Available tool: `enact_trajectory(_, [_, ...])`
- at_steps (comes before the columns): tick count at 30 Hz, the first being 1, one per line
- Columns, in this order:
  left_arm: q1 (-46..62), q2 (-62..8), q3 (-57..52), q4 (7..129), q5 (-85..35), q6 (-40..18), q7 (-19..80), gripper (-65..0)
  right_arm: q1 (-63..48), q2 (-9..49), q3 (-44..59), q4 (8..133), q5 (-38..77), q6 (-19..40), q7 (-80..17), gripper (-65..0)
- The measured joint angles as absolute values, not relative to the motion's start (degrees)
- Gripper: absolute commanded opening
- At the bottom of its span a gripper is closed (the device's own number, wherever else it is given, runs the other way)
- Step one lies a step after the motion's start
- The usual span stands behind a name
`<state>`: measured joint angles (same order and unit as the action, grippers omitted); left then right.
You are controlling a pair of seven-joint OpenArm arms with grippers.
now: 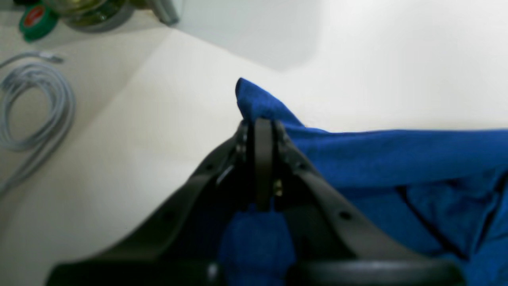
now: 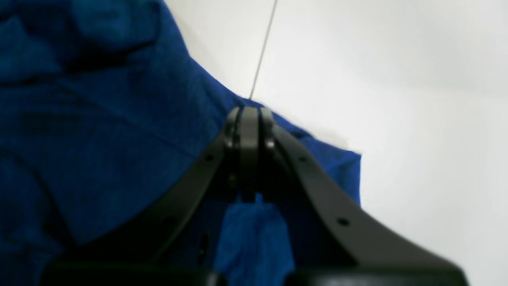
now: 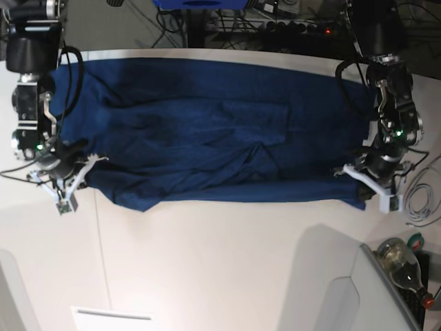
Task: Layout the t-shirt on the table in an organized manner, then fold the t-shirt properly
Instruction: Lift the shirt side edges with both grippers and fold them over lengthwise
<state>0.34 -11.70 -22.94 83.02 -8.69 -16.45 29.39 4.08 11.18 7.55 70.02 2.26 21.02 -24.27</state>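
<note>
Base view: you are holding the t-shirt [image 3: 207, 131] stretched wide across the worktop [image 3: 220, 262].
Its long axis is running left to right between both arms, the near hem facing you; the left end effector [image 1: 264, 127] and right end effector [image 2: 249, 115] are each clamping soft, wrinkled navy cloth at opposite near corners, the left held higher than the right above the smooth white surface.

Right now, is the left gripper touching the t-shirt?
Touching. The left wrist view shows the left gripper shut on the t-shirt, blue fabric pinched between its jaws.
</note>
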Motion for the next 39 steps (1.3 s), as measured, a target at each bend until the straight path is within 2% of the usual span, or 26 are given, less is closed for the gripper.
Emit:
enact_trajectory(14, [11.55,-12.03,-24.18,89.52,-8.69,-16.49,28.99,-65.0,-7.38,11.00,7.66,81.89,2.55,20.86,-24.29,-65.0])
enact_trajectory(26, [11.64,-12.43,-24.18,84.01,-8.05,-16.47,25.12,-65.0,-12.14,10.90,7.66,84.73,2.48,20.58,-24.60,-65.0])
enact_trajectory(39, [12.16,-13.08,-24.01,83.88,-8.03,-16.51,25.12,-65.0,-14.68,10.41,9.63,86.54,2.74,20.58,-24.14,-65.0])
